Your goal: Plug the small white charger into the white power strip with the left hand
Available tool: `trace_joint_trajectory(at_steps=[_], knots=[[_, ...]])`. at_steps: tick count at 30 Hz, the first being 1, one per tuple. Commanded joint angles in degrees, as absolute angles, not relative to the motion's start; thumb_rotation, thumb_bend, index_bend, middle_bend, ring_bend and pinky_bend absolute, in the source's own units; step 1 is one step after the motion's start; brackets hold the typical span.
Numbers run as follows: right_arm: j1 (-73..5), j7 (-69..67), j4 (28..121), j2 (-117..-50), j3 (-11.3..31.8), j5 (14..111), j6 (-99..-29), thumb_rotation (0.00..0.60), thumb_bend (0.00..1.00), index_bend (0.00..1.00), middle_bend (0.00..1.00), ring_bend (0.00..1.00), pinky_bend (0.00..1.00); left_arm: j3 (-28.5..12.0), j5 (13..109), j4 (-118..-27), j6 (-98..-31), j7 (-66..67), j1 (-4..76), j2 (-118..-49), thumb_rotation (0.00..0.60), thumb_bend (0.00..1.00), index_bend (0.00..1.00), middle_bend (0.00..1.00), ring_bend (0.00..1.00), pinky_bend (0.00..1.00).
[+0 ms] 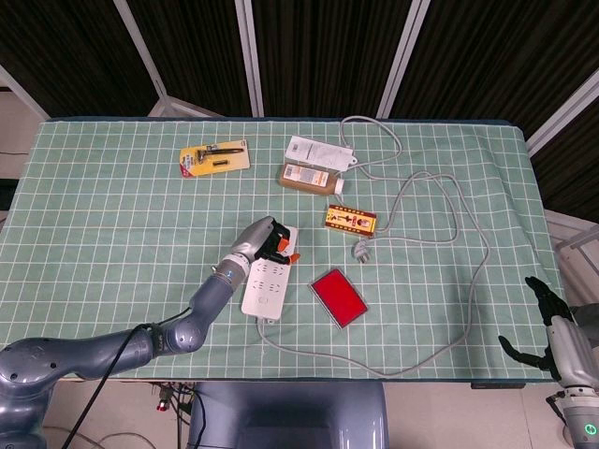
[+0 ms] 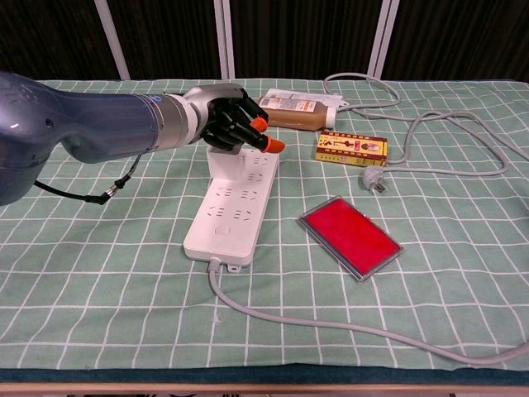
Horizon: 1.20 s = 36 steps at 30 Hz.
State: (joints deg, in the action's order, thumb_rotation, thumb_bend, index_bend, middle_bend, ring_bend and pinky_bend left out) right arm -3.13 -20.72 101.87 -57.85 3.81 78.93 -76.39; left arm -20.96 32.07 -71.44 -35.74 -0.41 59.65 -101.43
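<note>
A green cloth with a white grid covers the bench [image 1: 112,215], dark curtains behind. The left hand [image 2: 230,122], black with orange fingertips, is curled down over the small white block-shaped charger [image 2: 221,157], which stands upright at the far end of the long white plastic power strip [image 2: 234,207]. To seat it well, press straight down, without tilting. The right hand [image 1: 550,327] hangs off the near right edge, fingers spread, holding nothing.
</note>
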Motion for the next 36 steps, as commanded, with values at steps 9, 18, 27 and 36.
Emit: trace_joint_trajectory(at_steps=[9, 18, 27, 36], knots=[[-3.12, -20.55, 101.61, -57.97, 3.74, 79.46, -76.66, 0.6, 0.34, 0.0, 0.0, 0.0, 0.0, -22.89, 37.31, -74.86, -43.5, -0.79, 58.11, -99.53, 0.6, 0.22, 0.71, 0.92, 0.95, 0.99], [-3.0, -19.5, 100.91, -58.46, 3.46, 80.53, -77.42, 0.6, 0.34, 0.0, 0.0, 0.0, 0.0, -17.67, 55.61, -89.77, -60.84, 6.14, 49.95, -87.7, 0.6, 0.21, 0.32, 0.34, 0.35, 0.48], [-2.85, -17.55, 100.08, -59.05, 3.03, 82.06, -78.55, 0.6, 0.34, 0.0, 0.0, 0.0, 0.0, -1.22, 70.07, -103.13, -79.59, 16.61, 32.48, -71.12, 0.6, 0.11, 0.09, 0.04, 0.08, 0.2], [-2.52, -14.78, 99.6, -59.94, 2.74, 83.24, -80.12, 0.6, 0.34, 0.0, 0.0, 0.0, 0.0, 8.67, 81.22, -99.14, -95.41, 16.09, 16.99, -65.46, 0.6, 0.11, 0.04, 0.0, 0.0, 0.03]])
